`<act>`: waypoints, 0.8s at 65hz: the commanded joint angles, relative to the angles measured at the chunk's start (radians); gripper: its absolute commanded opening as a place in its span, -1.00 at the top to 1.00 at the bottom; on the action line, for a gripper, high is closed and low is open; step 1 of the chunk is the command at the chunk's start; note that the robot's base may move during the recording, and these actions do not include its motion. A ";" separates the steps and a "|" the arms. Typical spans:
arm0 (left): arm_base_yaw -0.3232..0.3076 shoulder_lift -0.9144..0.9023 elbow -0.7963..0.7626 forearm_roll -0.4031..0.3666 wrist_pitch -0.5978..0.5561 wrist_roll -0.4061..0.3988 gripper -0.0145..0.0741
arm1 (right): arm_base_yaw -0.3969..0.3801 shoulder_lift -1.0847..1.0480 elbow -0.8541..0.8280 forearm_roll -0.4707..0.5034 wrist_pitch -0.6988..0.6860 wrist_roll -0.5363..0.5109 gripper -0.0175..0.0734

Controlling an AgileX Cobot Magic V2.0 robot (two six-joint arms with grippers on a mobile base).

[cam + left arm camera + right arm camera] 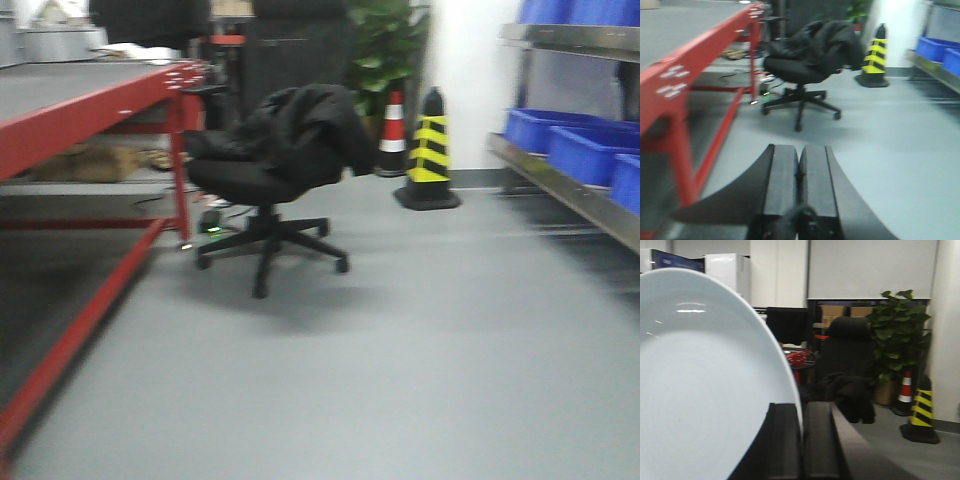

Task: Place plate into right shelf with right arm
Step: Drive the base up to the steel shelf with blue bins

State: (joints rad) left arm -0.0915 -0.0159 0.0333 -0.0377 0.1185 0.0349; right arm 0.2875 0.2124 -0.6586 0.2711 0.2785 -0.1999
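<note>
Right fingers pinch the upright white plate.

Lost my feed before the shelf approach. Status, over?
Right gripper shut on plate. Left gripper shut, empty. Right shelf at right; office chair, striped cone on floor ahead.

place: workshop or storeroom | evidence: red-framed counter, steel shelf with blue bins, striped safety cones, office chair on bare grey floor
</note>
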 commanded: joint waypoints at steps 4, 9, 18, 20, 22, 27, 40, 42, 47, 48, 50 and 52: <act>0.001 -0.005 0.008 -0.004 -0.086 -0.003 0.78 | -0.005 0.013 -0.026 0.004 -0.099 -0.004 0.49; 0.001 -0.005 0.008 -0.004 -0.086 -0.003 0.78 | -0.005 0.013 -0.026 0.004 -0.099 -0.004 0.49; 0.001 -0.005 0.008 -0.004 -0.086 -0.003 0.78 | -0.005 0.013 -0.026 0.004 -0.099 -0.004 0.49; 0.001 -0.005 0.008 -0.004 -0.086 -0.003 0.78 | -0.005 0.013 -0.026 0.004 -0.099 -0.004 0.49; 0.001 -0.005 0.008 -0.004 -0.086 -0.003 0.78 | -0.005 0.013 -0.026 0.004 -0.099 -0.004 0.49; 0.001 -0.005 0.008 -0.004 -0.086 -0.003 0.78 | -0.005 0.013 -0.026 0.004 -0.099 -0.004 0.49; 0.001 -0.005 0.008 -0.004 -0.086 -0.003 0.78 | -0.005 0.013 -0.026 0.004 -0.099 -0.004 0.49; 0.001 -0.005 0.008 -0.004 -0.086 -0.003 0.78 | -0.005 0.013 -0.026 0.004 -0.099 -0.004 0.49; 0.001 -0.005 0.008 -0.004 -0.086 -0.003 0.78 | -0.005 0.013 -0.026 0.004 -0.099 -0.004 0.49; 0.001 -0.005 0.008 -0.004 -0.086 -0.003 0.78 | -0.005 0.013 -0.026 0.004 -0.099 -0.004 0.49; 0.001 -0.005 0.008 -0.004 -0.086 -0.003 0.78 | -0.005 0.013 -0.026 0.004 -0.099 -0.004 0.49; 0.001 -0.005 0.008 -0.004 -0.086 -0.003 0.78 | -0.005 0.013 -0.026 0.004 -0.099 -0.004 0.49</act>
State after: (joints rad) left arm -0.0915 -0.0159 0.0333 -0.0377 0.1185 0.0349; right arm 0.2875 0.2124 -0.6586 0.2711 0.2785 -0.1999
